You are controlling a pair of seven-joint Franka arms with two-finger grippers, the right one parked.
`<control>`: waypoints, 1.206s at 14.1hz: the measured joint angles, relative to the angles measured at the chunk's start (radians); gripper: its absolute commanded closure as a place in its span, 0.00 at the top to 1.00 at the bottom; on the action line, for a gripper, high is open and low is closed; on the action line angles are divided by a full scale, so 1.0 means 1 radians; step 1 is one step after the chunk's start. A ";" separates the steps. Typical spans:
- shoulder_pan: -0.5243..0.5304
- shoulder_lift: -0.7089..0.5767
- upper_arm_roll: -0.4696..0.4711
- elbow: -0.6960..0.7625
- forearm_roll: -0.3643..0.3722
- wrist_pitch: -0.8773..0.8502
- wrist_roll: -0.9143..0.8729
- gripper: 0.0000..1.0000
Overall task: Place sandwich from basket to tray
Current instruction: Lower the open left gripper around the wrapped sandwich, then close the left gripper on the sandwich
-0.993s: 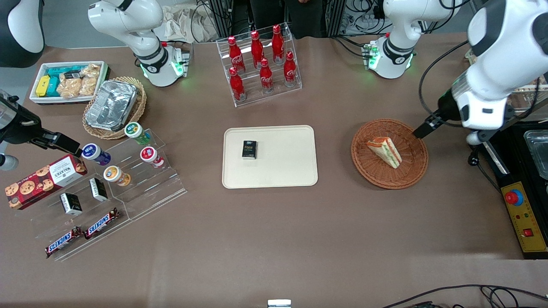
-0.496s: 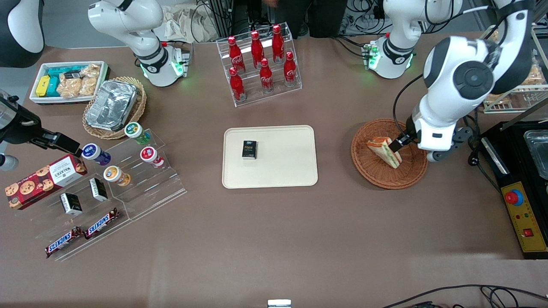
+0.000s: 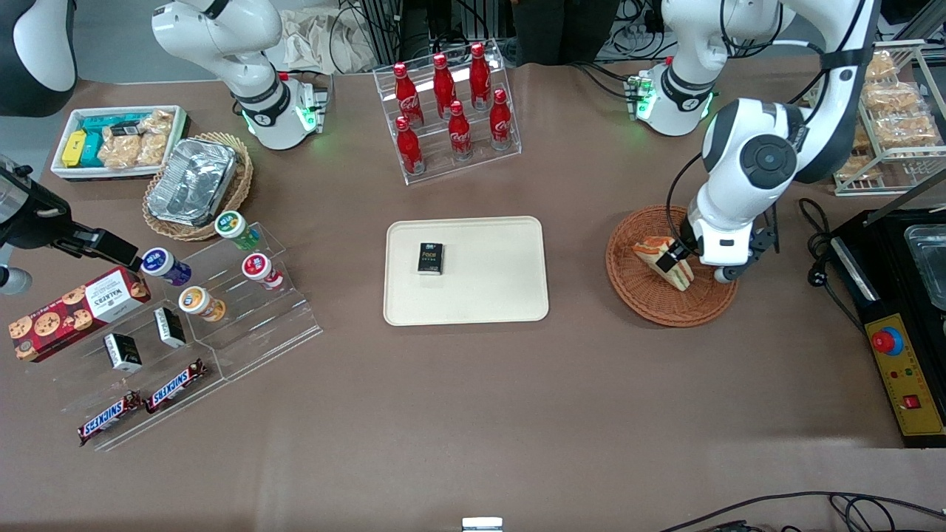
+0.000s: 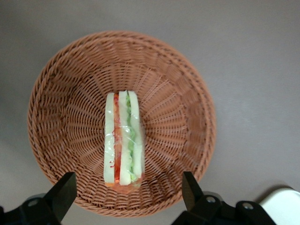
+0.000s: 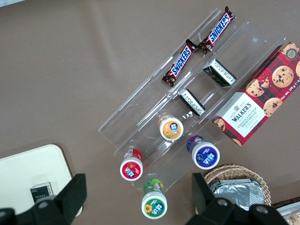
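Table (image 3: 473, 414): big and brown. It lies under the pincer and everything else.
Tray (image 3: 502, 295): flat and cream. It sits well away from the pincer, toward the parked arm's end of the table. A small black box (image 3: 430, 258) lies on it, so the sandwich should go on a bare part.
Basket (image 4: 56, 117): round, brown and woven. It is right below the pincer, and the sandwich lies in the middle of it.
Pincer (image 4: 126, 193): it hangs over the basket, wide open, with nothing in it. One finger (image 4: 63, 192) is off to each side of the sandwich.
Sandwich (image 4: 123, 137): it stands on its edge, right under the pincer, with red and green showing between the white bread.
Step now: I think this is the reach to grab.
How to do it well: go straight down so the bread sits between the two fingers. Stop before the tips poke the basket floor. Squeeze the flat bread sides softly, because it looks squishy. Then lift clear over the basket rim before going sideways.
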 measured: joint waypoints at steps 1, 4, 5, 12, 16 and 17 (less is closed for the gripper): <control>0.000 0.010 0.000 -0.005 0.000 0.004 -0.013 1.00; 0.000 0.033 0.000 -0.005 0.000 0.014 -0.032 1.00; 0.000 0.041 0.000 -0.006 0.000 0.025 -0.037 1.00; -0.012 0.118 -0.001 -0.006 0.000 0.068 -0.055 1.00; -0.012 0.127 -0.001 -0.013 0.000 0.069 -0.055 1.00; -0.012 0.128 -0.001 -0.020 0.002 0.069 -0.055 1.00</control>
